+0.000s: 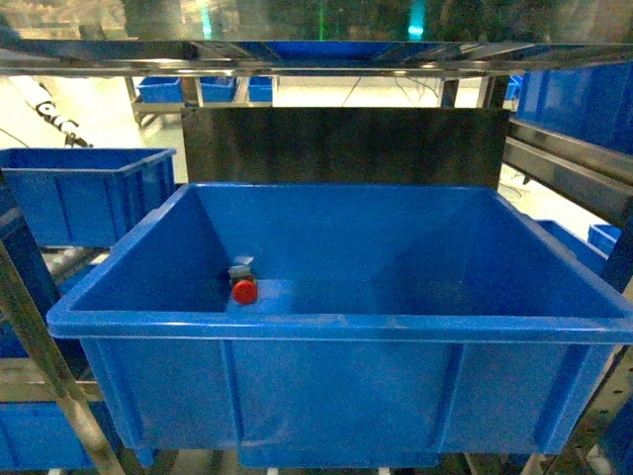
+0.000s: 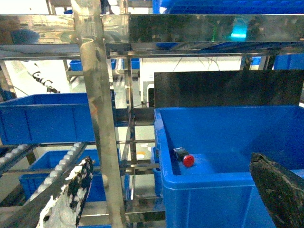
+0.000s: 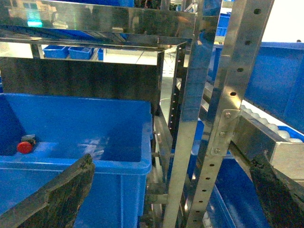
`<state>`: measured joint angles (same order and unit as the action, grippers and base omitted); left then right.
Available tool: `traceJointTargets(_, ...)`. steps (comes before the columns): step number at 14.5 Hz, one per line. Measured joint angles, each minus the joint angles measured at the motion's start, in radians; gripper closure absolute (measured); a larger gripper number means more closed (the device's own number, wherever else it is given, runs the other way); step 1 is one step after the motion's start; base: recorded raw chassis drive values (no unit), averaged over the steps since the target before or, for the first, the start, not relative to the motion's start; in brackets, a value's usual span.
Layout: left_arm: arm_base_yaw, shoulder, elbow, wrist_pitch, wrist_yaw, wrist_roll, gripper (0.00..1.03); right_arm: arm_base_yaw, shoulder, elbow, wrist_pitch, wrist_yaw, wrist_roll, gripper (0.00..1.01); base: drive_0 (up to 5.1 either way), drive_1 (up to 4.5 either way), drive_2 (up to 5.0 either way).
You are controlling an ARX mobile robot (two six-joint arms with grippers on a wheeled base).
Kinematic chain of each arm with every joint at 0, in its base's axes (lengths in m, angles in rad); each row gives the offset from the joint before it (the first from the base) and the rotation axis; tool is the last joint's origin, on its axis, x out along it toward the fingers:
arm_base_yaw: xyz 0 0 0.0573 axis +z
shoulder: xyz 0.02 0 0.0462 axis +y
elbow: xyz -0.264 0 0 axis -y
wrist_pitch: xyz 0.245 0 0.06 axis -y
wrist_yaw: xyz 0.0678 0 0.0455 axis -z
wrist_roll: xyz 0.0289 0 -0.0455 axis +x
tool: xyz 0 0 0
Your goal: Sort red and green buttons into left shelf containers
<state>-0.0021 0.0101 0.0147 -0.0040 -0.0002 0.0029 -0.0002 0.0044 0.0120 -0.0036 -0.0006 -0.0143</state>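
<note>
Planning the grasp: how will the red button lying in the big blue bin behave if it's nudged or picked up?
The red button looks rigid, probably holding shape in a grasp. It lies on its side, so its round cap may let it roll or pivot when pushed. The blue bin floor looks smooth and glossy, so it may slide easily.

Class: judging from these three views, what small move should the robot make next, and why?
Probably lower the left gripper into the big blue bin toward the red button: the button lies ungrasped on the bin's floor, nearest that arm, whose fingers are spread and hold nothing.
</note>
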Motion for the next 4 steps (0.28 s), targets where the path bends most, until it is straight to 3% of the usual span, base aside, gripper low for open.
traceJointTargets(4, 0.0, 0.0, 0.0, 0.0, 0.0, 0.0, 0.05, 0.0, 0.0, 0.0, 0.0, 0.0, 0.0, 0.03, 0.0, 0.0, 0.0)
